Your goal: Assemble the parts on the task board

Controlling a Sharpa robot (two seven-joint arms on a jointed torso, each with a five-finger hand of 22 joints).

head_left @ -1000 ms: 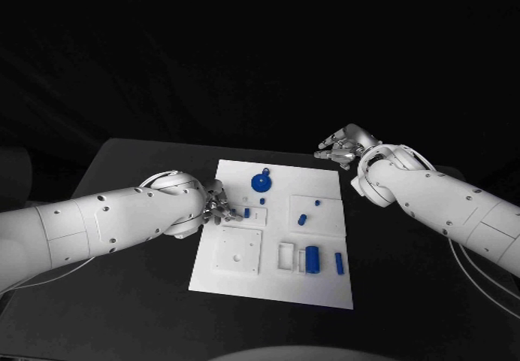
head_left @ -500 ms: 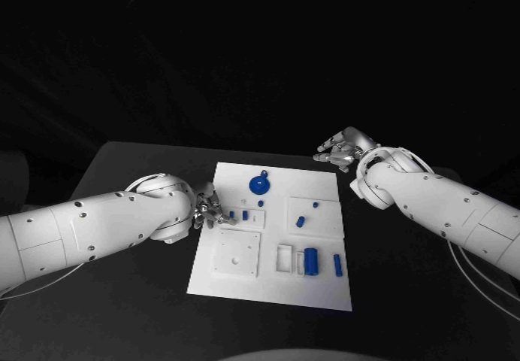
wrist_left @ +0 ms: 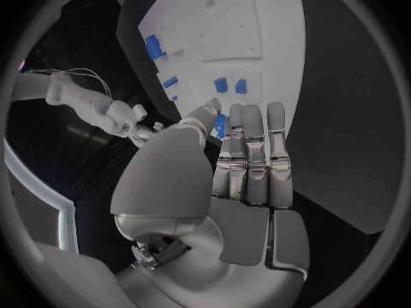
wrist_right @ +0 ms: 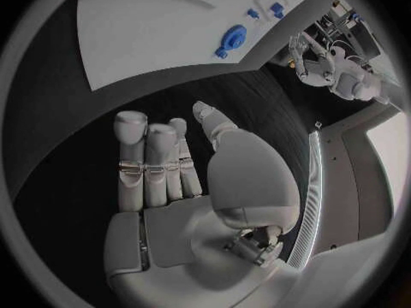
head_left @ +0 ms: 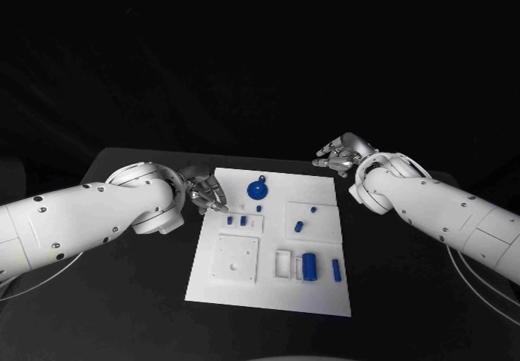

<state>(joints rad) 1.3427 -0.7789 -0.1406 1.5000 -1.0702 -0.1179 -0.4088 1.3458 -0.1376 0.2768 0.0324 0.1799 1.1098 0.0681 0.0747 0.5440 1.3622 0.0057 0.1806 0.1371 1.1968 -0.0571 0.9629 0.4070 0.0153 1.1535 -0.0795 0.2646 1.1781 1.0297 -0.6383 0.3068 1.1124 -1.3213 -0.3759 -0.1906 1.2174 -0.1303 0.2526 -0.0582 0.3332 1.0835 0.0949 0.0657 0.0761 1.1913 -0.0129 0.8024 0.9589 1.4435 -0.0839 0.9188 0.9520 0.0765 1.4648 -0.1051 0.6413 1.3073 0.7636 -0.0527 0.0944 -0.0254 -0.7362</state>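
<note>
Dim scene, black surround, task board (head_left: 271,282) brightly lit from above, soft shadows, wrist views fisheye-bent, rims dark and blurred

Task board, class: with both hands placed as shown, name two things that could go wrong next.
1. The left hand hovers empty at the task board's left edge, near two small blue parts; a careless reach might knock them.
2. The right hand sits off the board's far corner, holding nothing; sweeping in low, it could catch the round blue part.
</note>
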